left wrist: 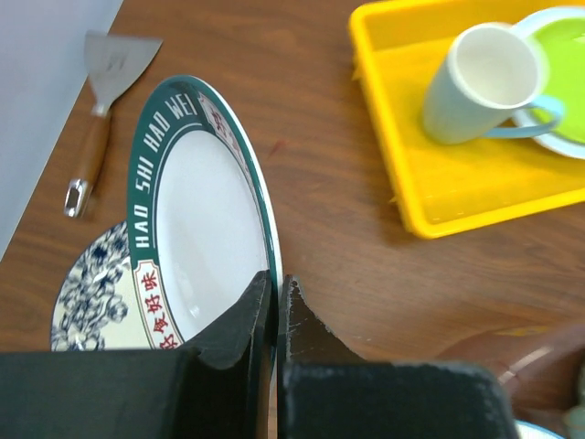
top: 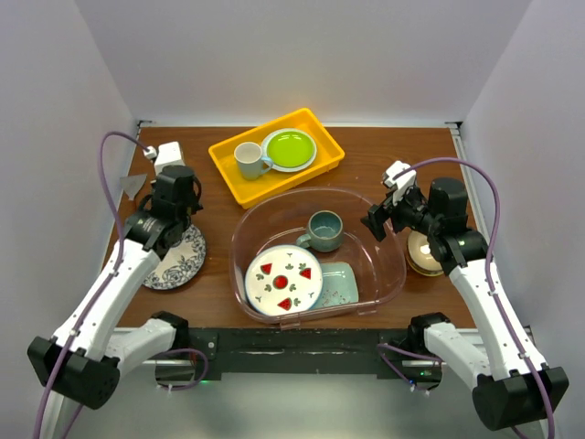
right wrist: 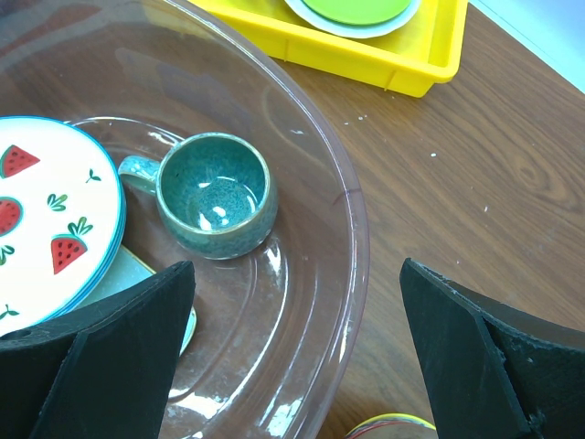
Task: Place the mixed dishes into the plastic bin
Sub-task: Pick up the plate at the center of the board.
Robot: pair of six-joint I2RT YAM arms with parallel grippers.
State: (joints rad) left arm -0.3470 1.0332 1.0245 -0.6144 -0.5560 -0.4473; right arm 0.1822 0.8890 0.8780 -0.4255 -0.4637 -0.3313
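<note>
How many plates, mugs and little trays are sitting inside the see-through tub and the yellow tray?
Plates: 2 (white fruit-pattern plate, lime-green plate)
Mugs: 2 (teal mug, white mug)
Little trays: 1 (mint-green tray)
Total: 5

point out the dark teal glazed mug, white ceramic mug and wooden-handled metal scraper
dark teal glazed mug (right wrist: 215,189): right wrist view, its inside
white ceramic mug (left wrist: 452,114): left wrist view, outer wall
wooden-handled metal scraper (left wrist: 91,151): left wrist view, wooden handle

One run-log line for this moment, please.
left end effector: shut on green-rimmed dish, held on edge | right end effector: open over plastic bin | in bin: teal mug, watermelon plate, mint tray
</note>
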